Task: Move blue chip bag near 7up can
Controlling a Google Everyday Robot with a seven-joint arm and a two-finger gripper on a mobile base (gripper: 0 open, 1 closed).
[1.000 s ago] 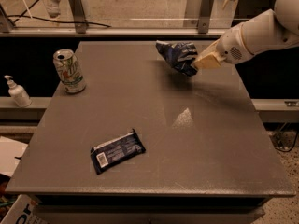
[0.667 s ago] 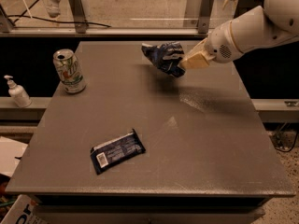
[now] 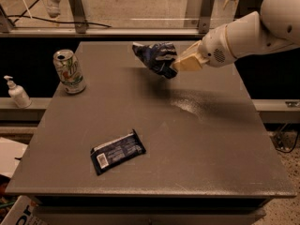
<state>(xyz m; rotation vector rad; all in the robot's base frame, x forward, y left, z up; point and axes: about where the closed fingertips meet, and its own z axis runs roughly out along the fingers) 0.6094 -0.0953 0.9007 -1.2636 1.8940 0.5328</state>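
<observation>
Leftward your chip bag (image 3: 157, 57) has travelled. The tool (image 3: 180, 63), over the far middle, is clamped on its right edge and holds it above the tabletop (image 3: 187, 144) (so nothing drags). Your can (image 3: 69, 71) stands far left, well apart.

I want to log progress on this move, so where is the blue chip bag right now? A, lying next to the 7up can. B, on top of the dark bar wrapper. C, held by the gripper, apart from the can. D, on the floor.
C: the gripper is shut on the blue chip bag over the far part of the table, well right of the 7up can.
</observation>
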